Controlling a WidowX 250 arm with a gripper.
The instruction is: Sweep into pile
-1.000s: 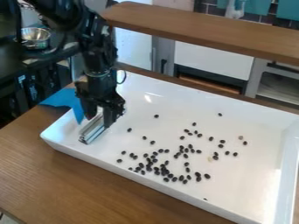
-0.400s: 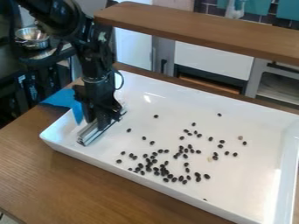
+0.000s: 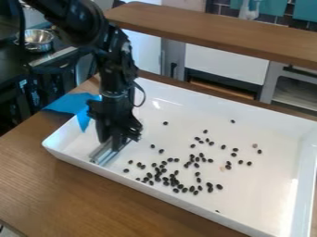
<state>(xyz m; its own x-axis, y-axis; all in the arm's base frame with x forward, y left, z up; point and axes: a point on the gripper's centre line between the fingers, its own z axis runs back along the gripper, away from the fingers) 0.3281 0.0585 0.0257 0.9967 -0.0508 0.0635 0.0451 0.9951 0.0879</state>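
A black two-finger end effector (image 3: 116,142) hangs down over the left part of a large, shallow, white rectangular tray (image 3: 180,199), clasping a silvery, ridged metal bar (image 3: 104,155). The bar lies at a slant inside the tray, its lower end close to the tray's near wall. Compared with the earlier frames, the end effector and bar have shifted right, away from the tray's left end and closer to the small, oval black beans (image 3: 158,171). The end effector now covers the spot where one lone bean lay.

The other beans remain where they were: a loose cluster near the middle of the tray's near wall, with strays spread toward its far and right sides. A bright blue cloth (image 3: 74,102) drapes over the tray's left corner. The tray rests on a brown wooden worktop (image 3: 62,190).
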